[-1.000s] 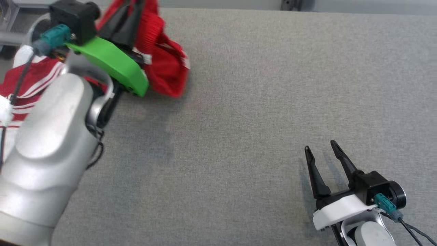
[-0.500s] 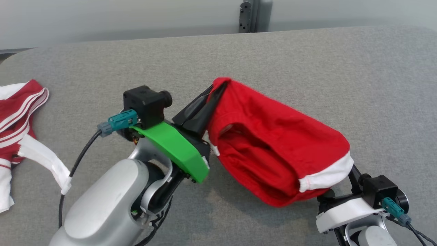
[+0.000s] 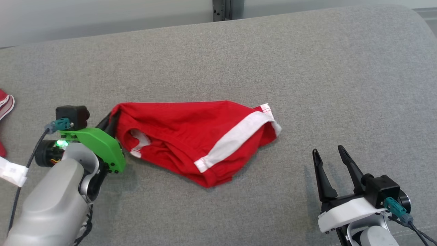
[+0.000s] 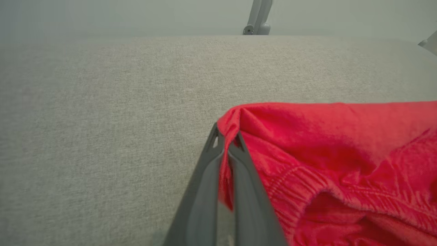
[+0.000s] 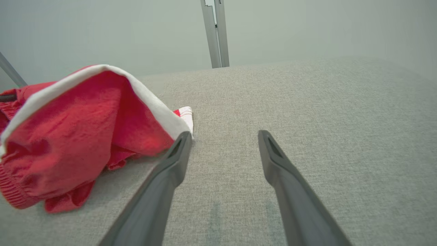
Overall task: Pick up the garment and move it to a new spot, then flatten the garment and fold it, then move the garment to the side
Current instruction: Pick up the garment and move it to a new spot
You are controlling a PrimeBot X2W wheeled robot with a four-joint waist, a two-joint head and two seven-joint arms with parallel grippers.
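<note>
The garment [image 3: 201, 136] is a pair of red shorts with a white side stripe, lying crumpled across the middle of the grey fabric surface. My left gripper [image 3: 112, 118] is shut on its left corner; in the left wrist view the red cloth [image 4: 324, 164] is pinched between the two fingers of that gripper [image 4: 227, 136]. My right gripper [image 3: 327, 153] stands open at the lower right, a little apart from the garment's right end. In the right wrist view the garment [image 5: 75, 130] lies to the left of my open right gripper [image 5: 223, 135], with nothing between the fingers.
Another red and white striped piece of clothing [image 3: 5, 102] lies at the far left edge, with a white strip [image 3: 12, 172] below it. A metal post [image 3: 227, 8] stands behind the surface's far edge. The grey surface [image 3: 341, 85] lies bare on the right.
My left gripper has lowered the garment onto the middle of the surface, where it now lies spread. The head camera has shifted; the right gripper stays open.
</note>
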